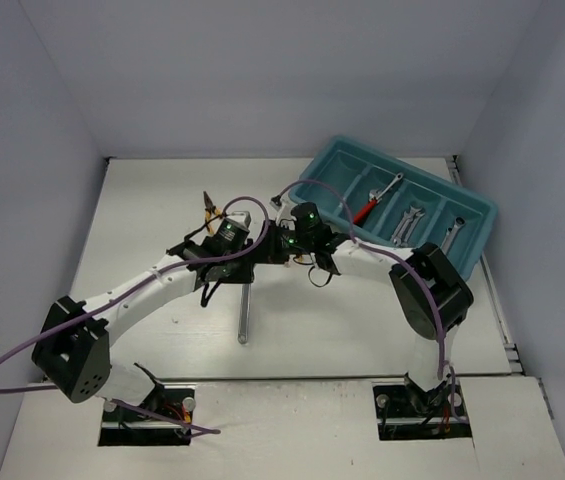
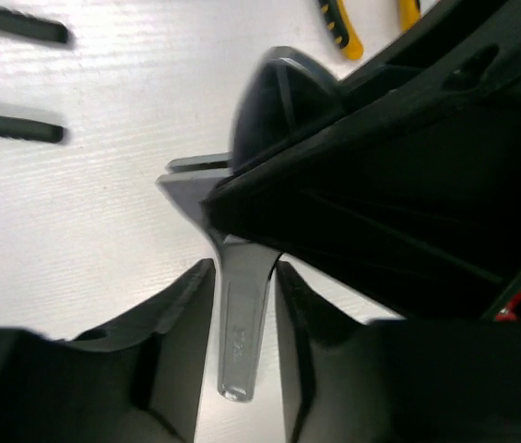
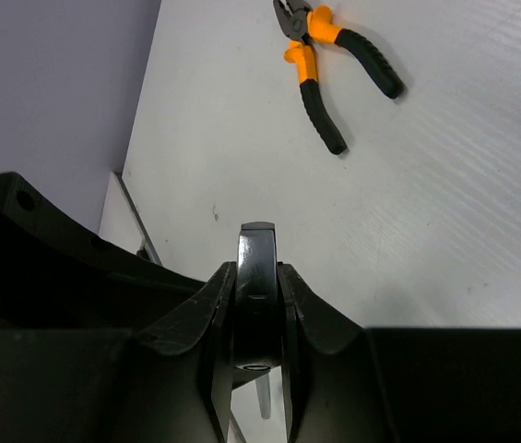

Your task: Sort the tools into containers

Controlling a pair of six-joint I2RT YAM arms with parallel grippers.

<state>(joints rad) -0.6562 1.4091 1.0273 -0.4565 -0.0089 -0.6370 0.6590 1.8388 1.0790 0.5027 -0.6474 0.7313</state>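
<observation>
The right gripper point(image 3: 258, 269) is clamped on a narrow dark edge of metal standing up between its fingers. The left wrist view suggests this is the head end of the long silver flat-steel wrench point(image 2: 242, 323), since the right arm's black body covers that head there. The left gripper point(image 2: 244, 272) straddles the same wrench's shaft with its jaws slightly parted — a sliver of gap shows on either side, so it does not appear to be pinching. From above, the wrench sits mid-table between the two arms, its handle trailing toward the bases. It is left of the teal-blue rectangular plastic tray point(image 1: 474, 250) and not in any compartment; whether it is lifted or resting on the white table point(image 1: 142, 200) I cannot tell. I would judge it rigid and fairly heavy for its size, made of smooth and therefore slippery steel, with nothing fragile about it. Held at the head alone, the long handle would lever downward and could swivel in the pads — a grip nearer mid-shaft, across the flat faces, should carry it more steadily. The tray holds a red-handled wrench point(image 1: 367, 210) and smaller silver wrenches point(image 1: 407, 225) (each lying lengthwise in a compartment), which suggests laying this one in lengthwise too. A pair of orange-and-black-handled pliers point(image 3: 304, 69) lies on the table, well apart.
</observation>
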